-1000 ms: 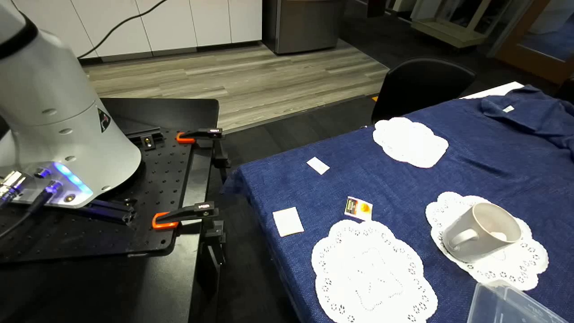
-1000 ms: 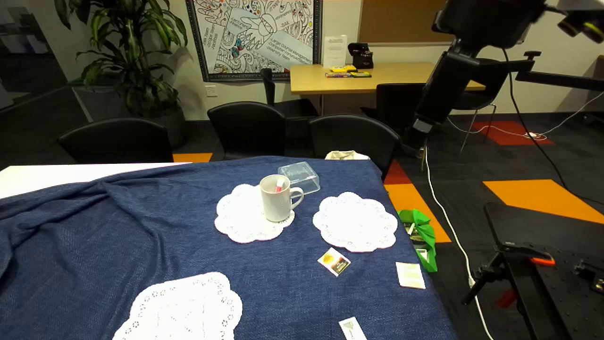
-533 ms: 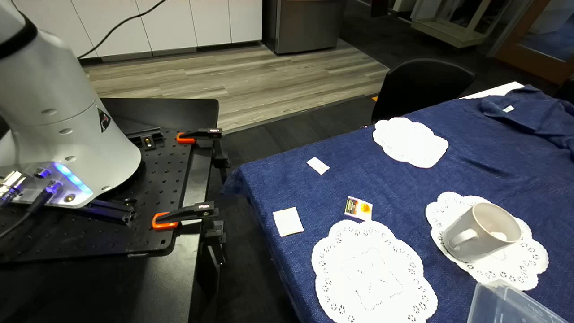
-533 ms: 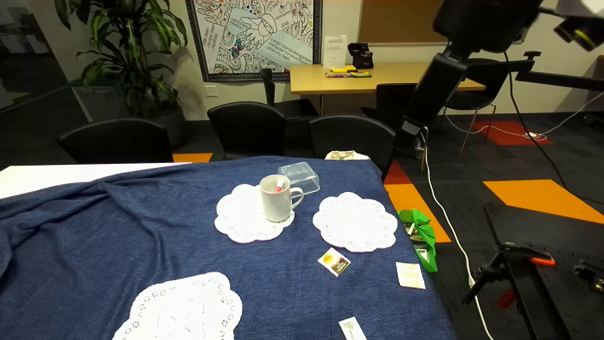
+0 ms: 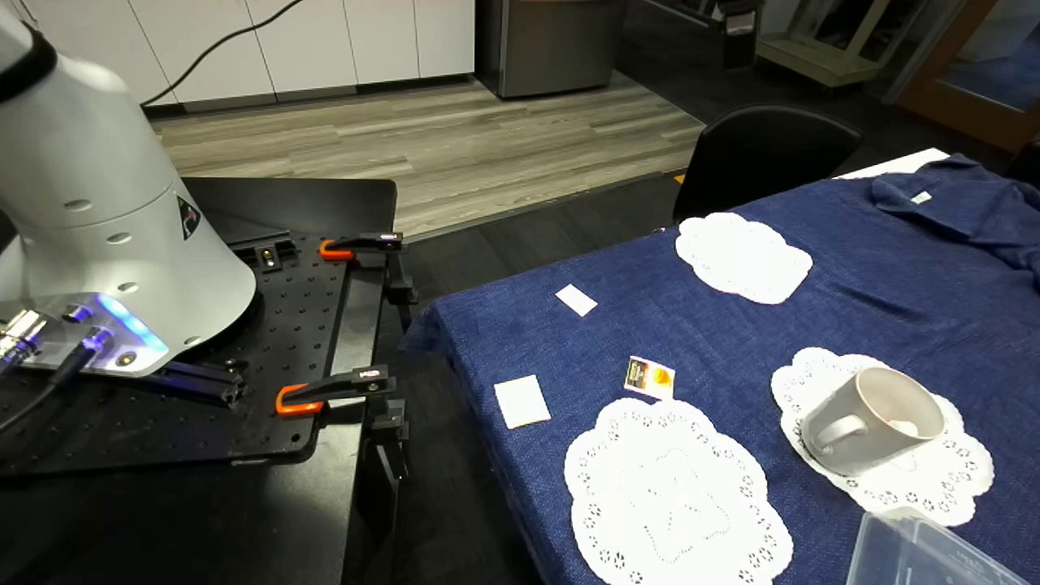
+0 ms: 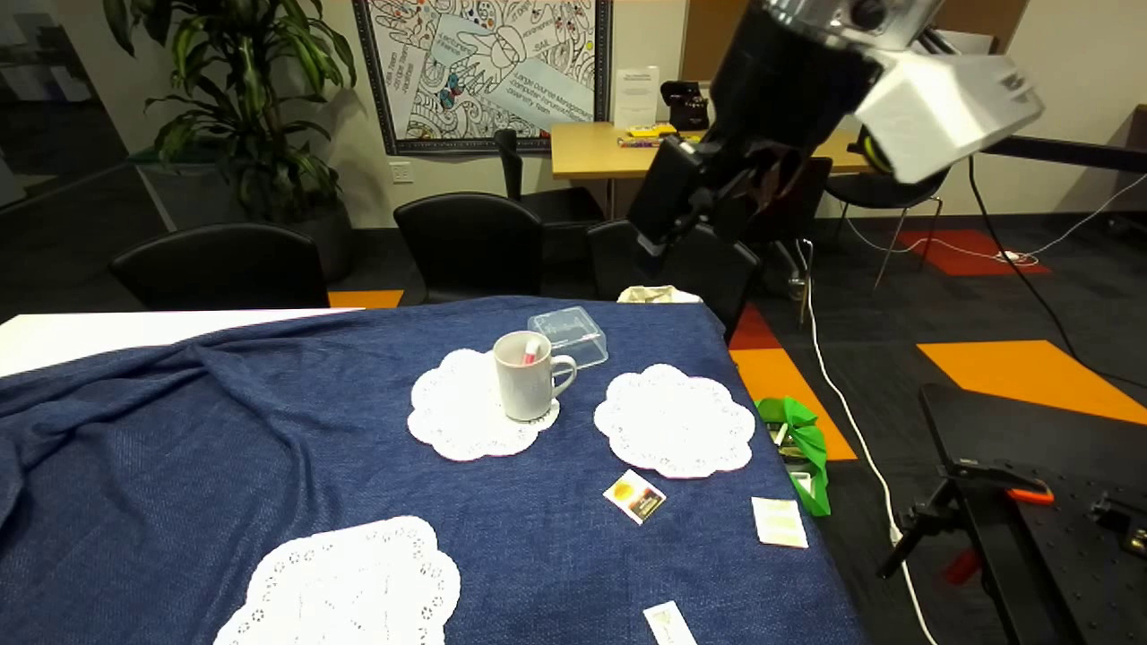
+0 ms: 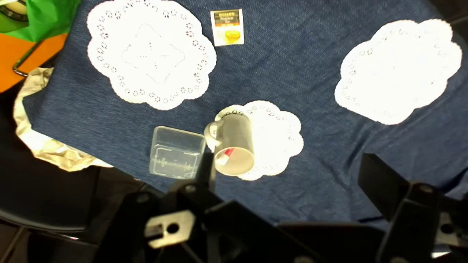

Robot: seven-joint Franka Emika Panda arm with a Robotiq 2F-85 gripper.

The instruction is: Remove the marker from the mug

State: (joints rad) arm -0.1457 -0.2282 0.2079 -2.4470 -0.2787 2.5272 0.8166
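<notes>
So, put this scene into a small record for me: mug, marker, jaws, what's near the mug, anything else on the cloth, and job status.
Mug: off-white, upright, on a white lace doily
Marker: red with a white end, leaning inside the mug
Jaws: wide apart, holding nothing, clear of the mug
Near mug: clear plastic box
Elsewhere on the blue cloth: tea packet, two more doilies
Job status: marker not yet out
</notes>
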